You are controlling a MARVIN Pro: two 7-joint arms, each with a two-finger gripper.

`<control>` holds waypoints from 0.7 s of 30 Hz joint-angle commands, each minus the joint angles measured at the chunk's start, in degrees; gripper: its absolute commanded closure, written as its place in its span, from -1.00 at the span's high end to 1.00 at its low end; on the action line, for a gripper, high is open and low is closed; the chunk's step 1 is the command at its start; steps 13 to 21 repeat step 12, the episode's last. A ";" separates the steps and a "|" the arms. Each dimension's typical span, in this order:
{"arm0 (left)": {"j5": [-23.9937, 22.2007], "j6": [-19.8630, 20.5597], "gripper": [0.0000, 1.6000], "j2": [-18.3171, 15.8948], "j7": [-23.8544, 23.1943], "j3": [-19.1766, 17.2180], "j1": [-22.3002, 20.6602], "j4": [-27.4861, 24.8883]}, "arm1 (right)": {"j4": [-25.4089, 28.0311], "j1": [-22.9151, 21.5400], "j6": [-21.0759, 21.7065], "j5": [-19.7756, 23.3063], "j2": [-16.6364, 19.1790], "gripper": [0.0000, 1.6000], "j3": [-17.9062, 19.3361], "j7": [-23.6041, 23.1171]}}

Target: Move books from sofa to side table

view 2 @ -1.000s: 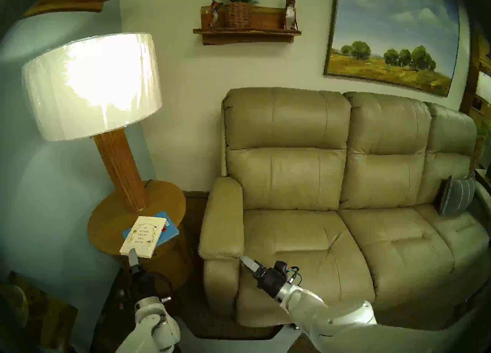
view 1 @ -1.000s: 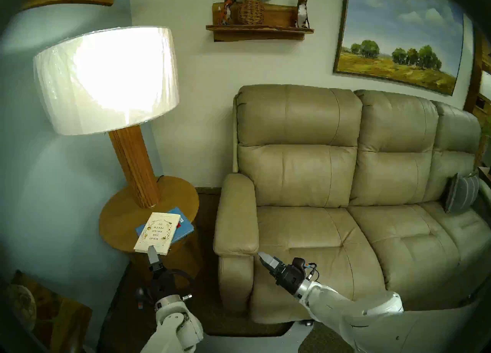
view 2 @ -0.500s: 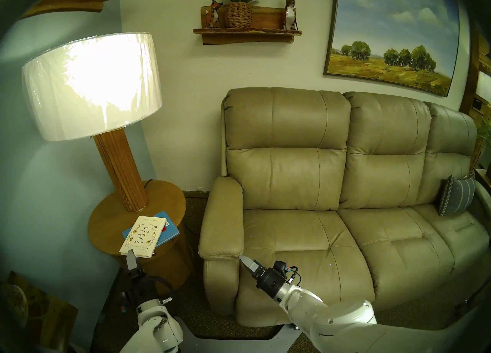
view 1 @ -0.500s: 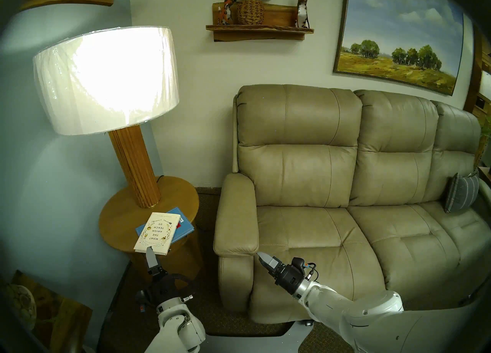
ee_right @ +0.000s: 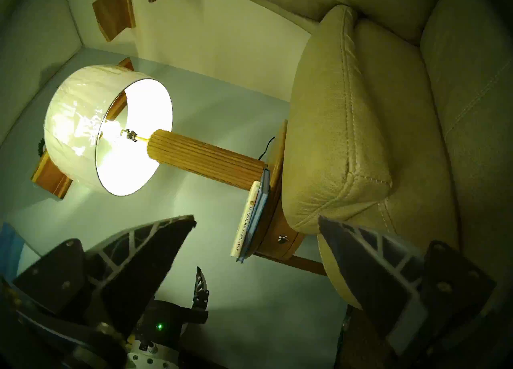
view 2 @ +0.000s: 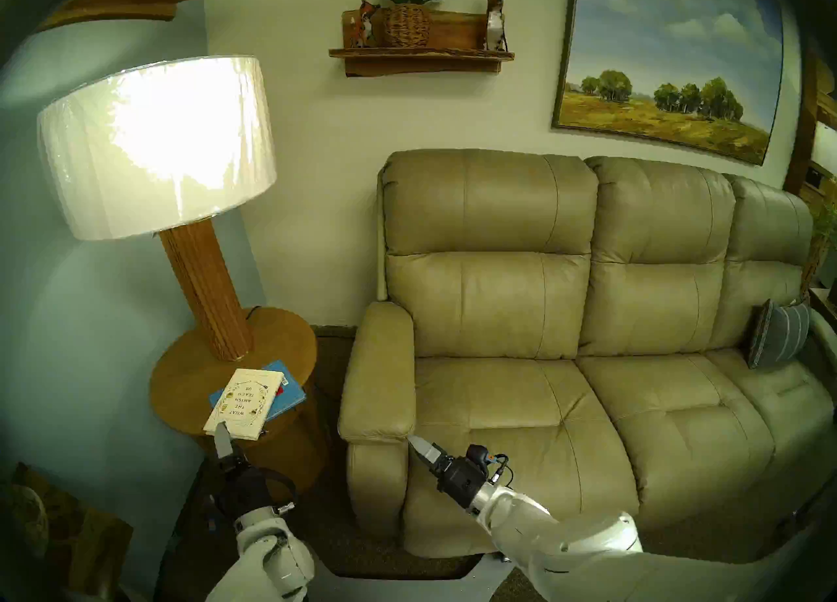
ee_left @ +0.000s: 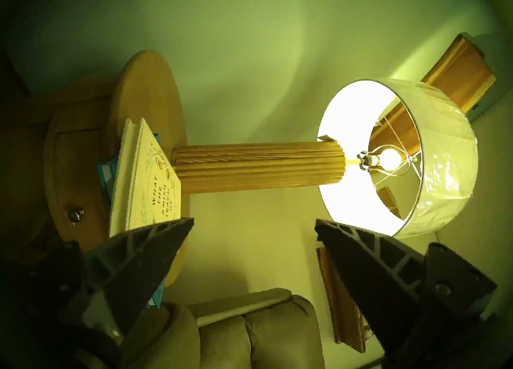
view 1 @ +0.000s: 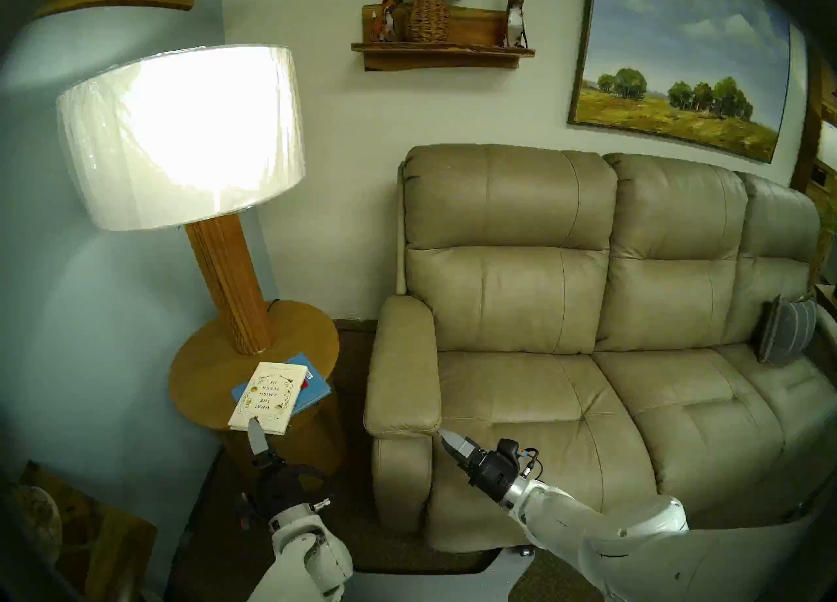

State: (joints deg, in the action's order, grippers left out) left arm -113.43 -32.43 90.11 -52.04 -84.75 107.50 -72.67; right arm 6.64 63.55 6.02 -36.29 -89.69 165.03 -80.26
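Note:
The cream book [view 1: 269, 395] "What the Amish Teach Us" lies on the light-blue book [view 1: 317, 388], both on the round wooden side table [view 1: 204, 370], overhanging its front edge. My left gripper [view 1: 254, 426] is open and empty just in front of the cream book's near edge. In the left wrist view the book [ee_left: 147, 177] lies beside one finger of the left gripper [ee_left: 254, 227]. My right gripper [view 1: 446, 438] is open and empty at the front end of the armrest of the tan sofa [view 1: 589, 361]; it also shows in its wrist view [ee_right: 255, 221]. No book is on the sofa.
A lit lamp [view 1: 181, 134] with a ribbed wooden post [view 1: 231, 284] stands at the back of the side table, its shade overhanging. A grey striped cushion [view 1: 786, 329] lies at the sofa's far right. A wall shelf [view 1: 441, 51] hangs above. The table's drawer knob [ee_left: 75, 214] faces me.
My left arm has turned a little, with the gripper still at the cream book's near edge. The books and the right arm have not moved.

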 commanded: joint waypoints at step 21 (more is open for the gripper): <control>0.69 -0.08 1.00 0.01 -1.20 0.01 -0.17 -0.43 | 0.19 -0.67 0.22 0.16 0.03 1.00 -0.03 -0.37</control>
